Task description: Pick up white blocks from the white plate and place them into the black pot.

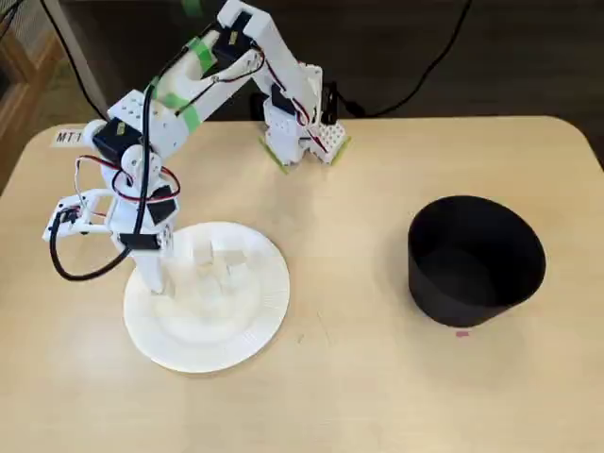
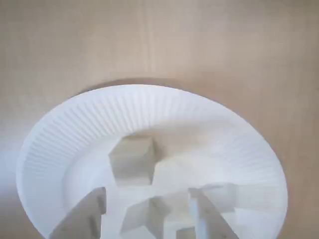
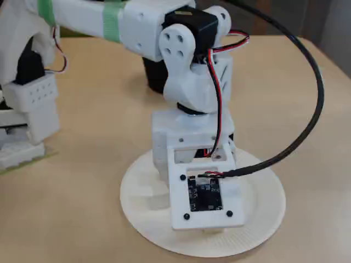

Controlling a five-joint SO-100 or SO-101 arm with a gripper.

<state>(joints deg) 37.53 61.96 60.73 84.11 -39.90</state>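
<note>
Your claw [image 2: 147, 219] is down over the white plate [image 1: 260, 311], and in the wrist view its two fingers [image 2: 82, 219] stand apart, one at each side of a small white block [image 2: 144, 216] that lies between them; you cannot tell from the pictures whether the fingers already touch this block. A second white block [image 2: 132, 160] lies just beyond it, farther into the plate, and a third one [image 2: 234, 195] lies to the right, close to the right finger. In a fixed view from above, the plate sits on the left part of the wooden worktop [image 1: 377, 377], and the blocks [image 1: 217, 264] are gathered near its middle, just to the right of the claw. The black pot [image 1: 477, 260] stands on the right side of the worktop, well apart from the plate, and its inside is too dark to see. The arm [image 1: 189, 75] reaches from its base at the far edge of the worktop down to the plate. In the other fixed view, the wrist housing with its camera board [image 3: 204, 194] hides the fingers but not all the blocks, and white blocks show on the plate [image 3: 258, 224] to the left of it.
</note>
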